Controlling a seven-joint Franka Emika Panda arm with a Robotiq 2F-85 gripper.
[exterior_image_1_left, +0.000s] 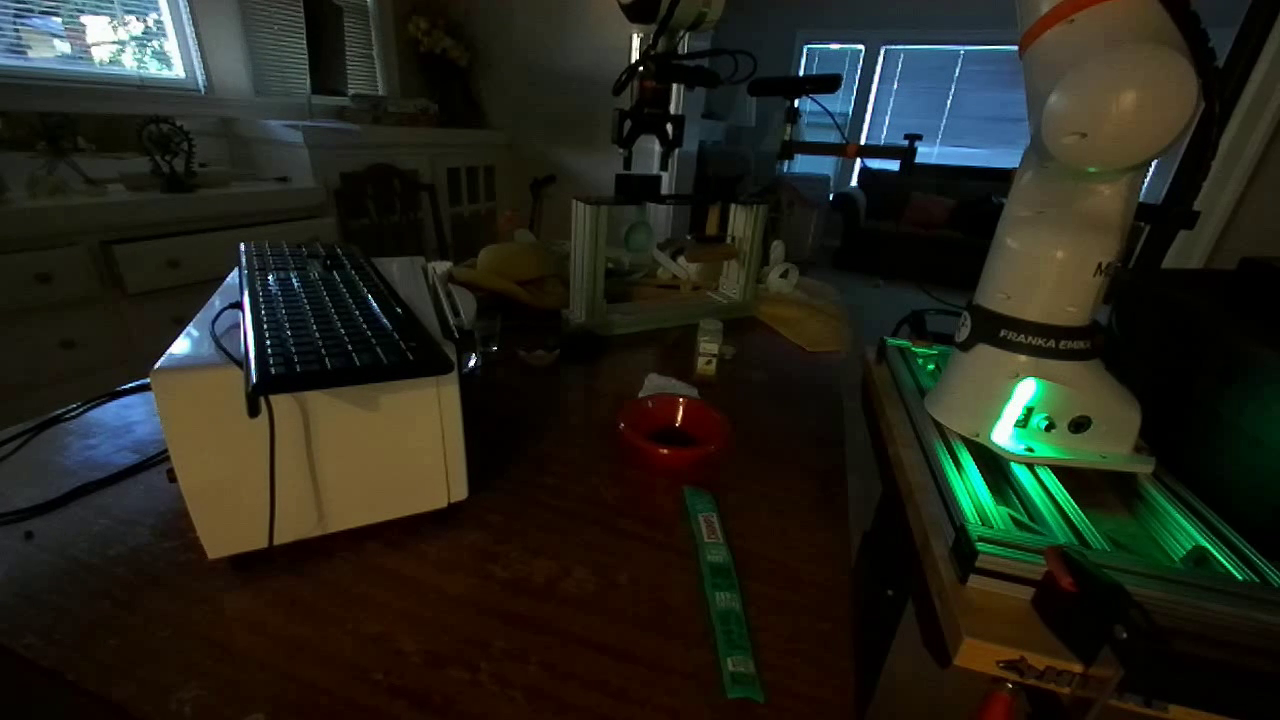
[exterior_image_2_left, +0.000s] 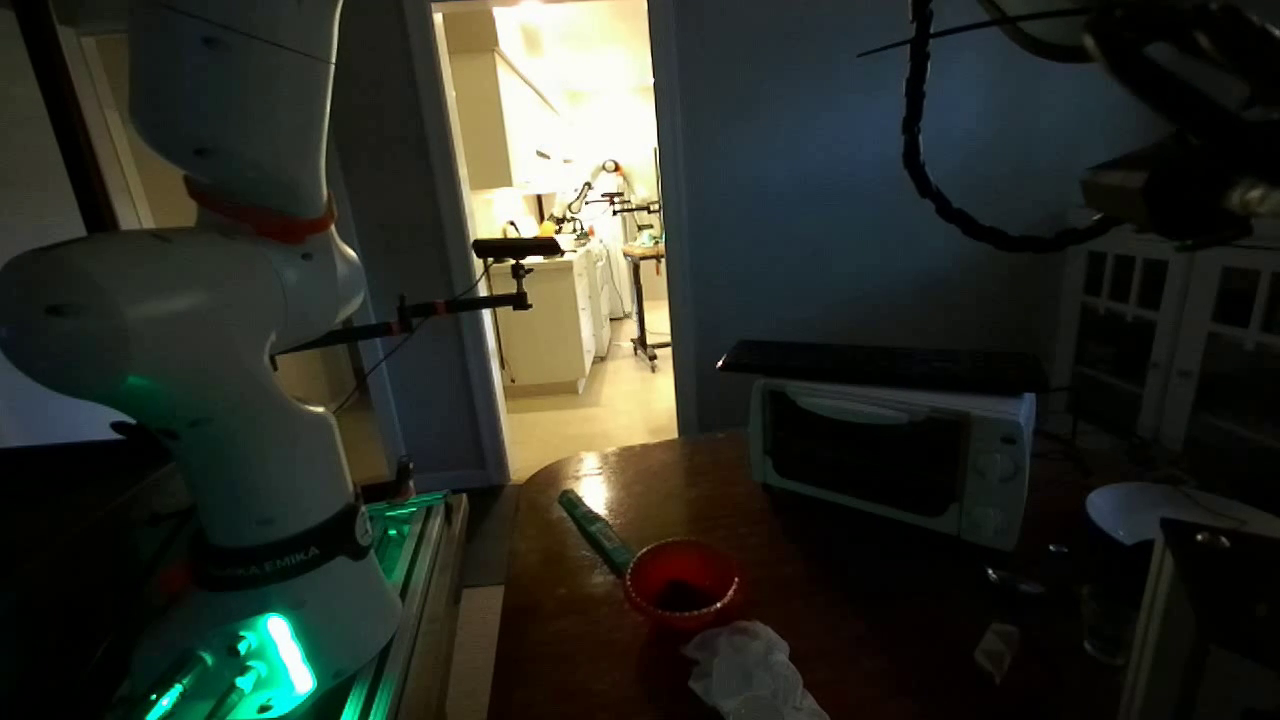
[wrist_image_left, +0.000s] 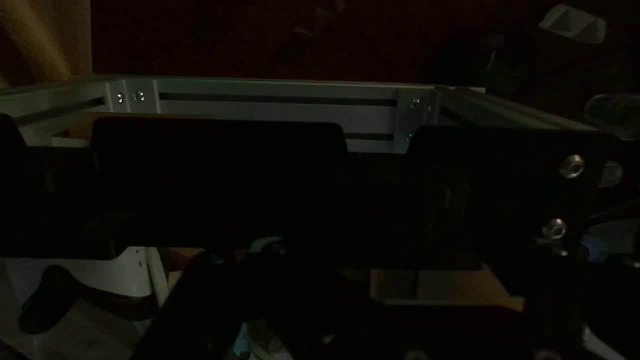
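In an exterior view, your gripper (exterior_image_1_left: 647, 160) hangs with its fingers spread wide apart, just above the black block (exterior_image_1_left: 638, 188) atop the aluminum-profile frame (exterior_image_1_left: 587, 264).

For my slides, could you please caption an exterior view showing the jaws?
Open jaws hang above an aluminium frame, beyond a red bowl and computer keyboard.

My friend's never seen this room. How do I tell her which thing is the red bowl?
Find the big dark wooden table next to the robot arm. Look between the arm's base and the white toaster oven with a keyboard on top. The bowl is round, shiny and bright red, unlike the long green strip and crumpled white plastic beside it.
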